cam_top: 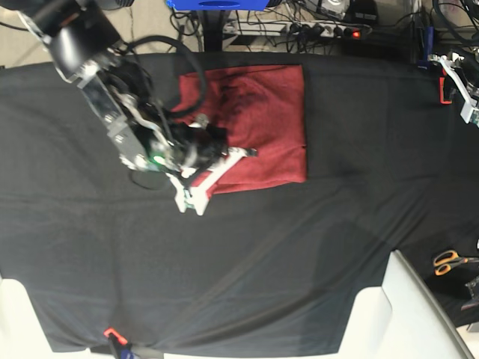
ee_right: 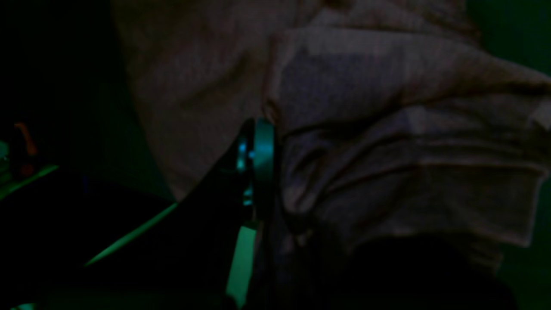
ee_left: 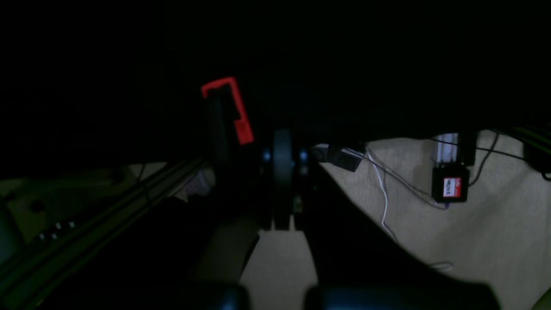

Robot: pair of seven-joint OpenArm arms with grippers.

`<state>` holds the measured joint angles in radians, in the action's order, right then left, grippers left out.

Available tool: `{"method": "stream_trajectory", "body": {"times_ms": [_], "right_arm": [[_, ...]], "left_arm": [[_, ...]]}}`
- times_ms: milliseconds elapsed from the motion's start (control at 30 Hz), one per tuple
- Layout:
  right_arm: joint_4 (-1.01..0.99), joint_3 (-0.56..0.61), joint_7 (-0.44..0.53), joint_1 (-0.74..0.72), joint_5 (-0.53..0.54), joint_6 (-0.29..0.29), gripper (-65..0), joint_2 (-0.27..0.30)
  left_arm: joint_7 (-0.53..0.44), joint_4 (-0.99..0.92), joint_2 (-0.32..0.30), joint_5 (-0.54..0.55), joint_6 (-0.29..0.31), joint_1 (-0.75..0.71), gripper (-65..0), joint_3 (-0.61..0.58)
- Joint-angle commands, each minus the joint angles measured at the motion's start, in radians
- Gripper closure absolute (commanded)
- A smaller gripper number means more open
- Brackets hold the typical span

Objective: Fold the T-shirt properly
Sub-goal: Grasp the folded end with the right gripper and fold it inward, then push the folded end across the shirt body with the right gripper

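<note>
Left wrist view: one left tool (ee_left: 282,215), dark, state indiscernible; no shirt.
Right wrist view: one right tool (ee_right: 262,172) beside bunched T-shirt (ee_right: 387,142); grip unclear.
Base view: one T-shirt (cam_top: 258,127), upper centre on desk (cam_top: 247,269); one pair of scissors (cam_top: 449,261), right edge.

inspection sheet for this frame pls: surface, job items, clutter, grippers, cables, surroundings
Surface: black table cloth, wrinkled.
Job's things: T-shirt, partly folded into a rough rectangle, upper centre.
Clutter: scissors at the right edge.
Grippers: right gripper over the shirt's lower left corner, fabric bunched against it in the wrist view, grip unclear; left gripper off the table, state unclear.
Cables: loose wires on the floor.
Surroundings: power strip behind the table.
</note>
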<state>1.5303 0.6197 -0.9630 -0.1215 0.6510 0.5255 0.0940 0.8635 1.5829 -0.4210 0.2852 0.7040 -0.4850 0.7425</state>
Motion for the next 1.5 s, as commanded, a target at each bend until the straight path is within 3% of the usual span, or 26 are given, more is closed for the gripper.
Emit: {"method": "stream_trajectory", "body": {"times_ms": [0,233,400,1067,1200,1333,1467], "right_arm": [[-0.011,-0.002,0.005,-0.028,0.005,0.003,-0.5,-0.007],[-0.037,0.001,-0.004,-0.03,-0.141,0.0,-0.5,-0.067],[-0.04,0.102,0.003,-0.036,-0.145,0.003,-0.5,-0.07],[-0.089,0.105,0.026,-0.071,-0.145,-0.002,-0.5,-0.073],[-0.141,0.11,0.025,-0.082,-0.147,-0.003,-0.3,-0.107],[-0.153,0.213,0.028,-0.108,-0.147,0.003,-0.3,-0.109],[-0.182,0.225,0.028,-0.111,-0.147,0.003,-0.3,-0.133]], "left_arm": [[-0.01,0.015,-0.022,0.003,-0.006,-0.004,0.0,0.009],[-0.01,0.015,-0.022,0.003,-0.006,-0.025,0.0,0.009],[-0.01,0.015,-0.023,0.003,-0.006,-0.025,0.0,0.009],[-0.01,0.015,-0.034,0.003,-0.006,-0.053,0.0,0.009],[-0.01,0.015,-0.034,0.003,-0.006,-0.053,0.0,0.009],[-0.01,0.015,-0.036,0.003,-0.006,-0.053,0.0,0.009],[-0.01,0.012,-0.036,0.001,-0.006,-0.053,0.0,0.01]]}}
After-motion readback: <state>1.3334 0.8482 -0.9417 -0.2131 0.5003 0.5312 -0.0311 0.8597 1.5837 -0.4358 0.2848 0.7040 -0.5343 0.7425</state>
